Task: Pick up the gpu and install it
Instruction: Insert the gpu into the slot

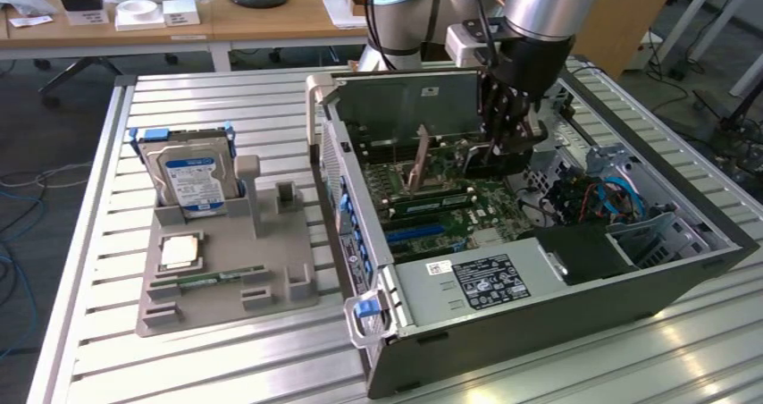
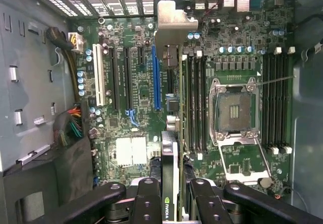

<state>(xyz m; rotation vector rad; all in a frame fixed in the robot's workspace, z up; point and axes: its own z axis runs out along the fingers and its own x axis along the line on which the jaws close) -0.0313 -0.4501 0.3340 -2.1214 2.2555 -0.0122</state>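
Note:
My gripper (image 1: 510,145) reaches down into the open computer case (image 1: 667,279) and is shut on the gpu (image 1: 459,160). The card hangs on edge over the motherboard (image 1: 477,203). In the wrist view the gpu (image 2: 170,156) runs edge-on between the black fingers (image 2: 146,196), and its silver end bracket (image 2: 171,24) points toward the slotted rear wall. It sits just beside the long blue slot (image 2: 156,77), between that slot and the memory slots. I cannot tell whether it touches the board.
A grey holder tray (image 1: 227,306) at the exterior view's left carries a hard drive (image 1: 191,179), a CPU (image 1: 179,252) and a RAM stick (image 1: 221,279). In the case are the power supply (image 1: 483,283), cables (image 2: 73,125) and a bare CPU socket (image 2: 234,110).

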